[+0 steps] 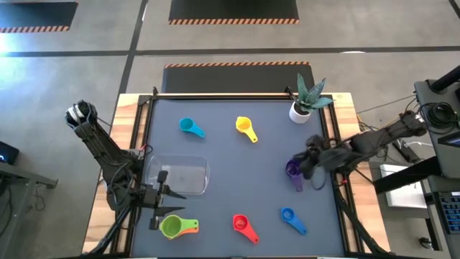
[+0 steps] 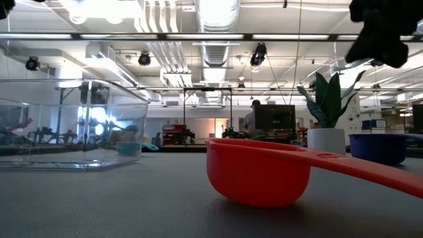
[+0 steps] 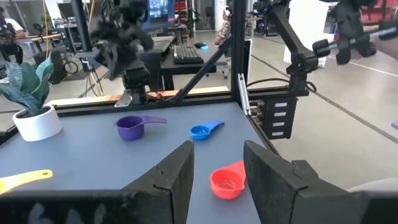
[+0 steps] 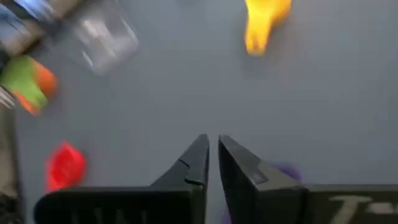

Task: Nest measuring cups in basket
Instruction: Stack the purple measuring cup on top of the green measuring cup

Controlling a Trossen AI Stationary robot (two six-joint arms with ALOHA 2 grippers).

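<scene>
Left gripper (image 1: 164, 196) at lower left of the high view, jaws apart, holding nothing, high over the table; the green cup (image 1: 171, 226) sits in the orange cup (image 1: 189, 229). Clear basket (image 1: 180, 175) beside it, nothing visible inside. Right gripper (image 1: 314, 167) at centre right, jaws nearly together, holding nothing, over the purple cup (image 1: 294, 173). Cyan cup (image 1: 190, 127) and yellow cup (image 1: 246, 128) upper centre; red cup (image 1: 243, 226) and blue cup (image 1: 291, 218) lower centre-right on the worktop (image 1: 237, 169). Potted plant (image 1: 306, 101) upper right.

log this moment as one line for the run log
left end effector: open, by basket | right end effector: nearly shut, over purple cup | green cup nested in orange
</scene>
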